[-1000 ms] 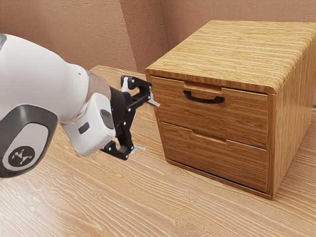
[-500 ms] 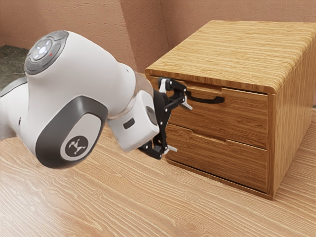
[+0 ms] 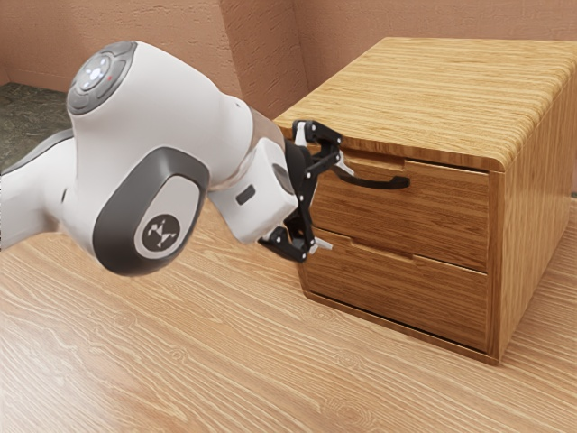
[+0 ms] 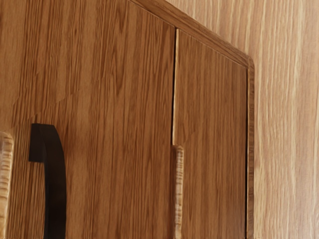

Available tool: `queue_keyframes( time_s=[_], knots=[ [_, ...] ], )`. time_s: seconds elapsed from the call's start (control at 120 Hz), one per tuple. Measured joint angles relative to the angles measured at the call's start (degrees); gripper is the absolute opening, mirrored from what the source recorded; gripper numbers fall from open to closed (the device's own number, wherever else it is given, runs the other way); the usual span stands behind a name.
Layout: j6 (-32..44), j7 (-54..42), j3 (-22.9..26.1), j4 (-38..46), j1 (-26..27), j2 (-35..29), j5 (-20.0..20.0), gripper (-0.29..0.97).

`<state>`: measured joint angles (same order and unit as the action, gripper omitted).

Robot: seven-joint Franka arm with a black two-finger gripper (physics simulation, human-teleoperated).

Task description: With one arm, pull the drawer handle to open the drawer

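On the front of the top drawer sits the black handle, up near the drawer's top edge. The drawer looks shut: its front lies flat with the cabinet, and I see no gap.

My tool is right by the end of the handle that is nearer my arm. Its two fingers are spread wide apart, one up by the handle's end and one down by the line between the two drawers. They hold nothing. I cannot tell if the top finger touches the handle or is just beside it.

From my hand's camera, the handle is very close. Next to it is the wood of the drawer, then a thin line, then the lower drawer. The cabinet stands on the wooden counter.

I think the job is at its early part. The reach to the handle looks nearly done. What is left is to get my fingers on both sides of the handle, squeeze, and pull back so the drawer slides out. None of the pull is done yet.
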<state>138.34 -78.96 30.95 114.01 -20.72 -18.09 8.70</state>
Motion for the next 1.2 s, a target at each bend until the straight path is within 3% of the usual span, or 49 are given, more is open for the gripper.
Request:
queue_keyframes(
  time_s=[1.2],
  knots=[
    [1.0, 1.3, 1.8, -3.6, -1.5, 7.1, -0.7, 0.69]
  ],
)
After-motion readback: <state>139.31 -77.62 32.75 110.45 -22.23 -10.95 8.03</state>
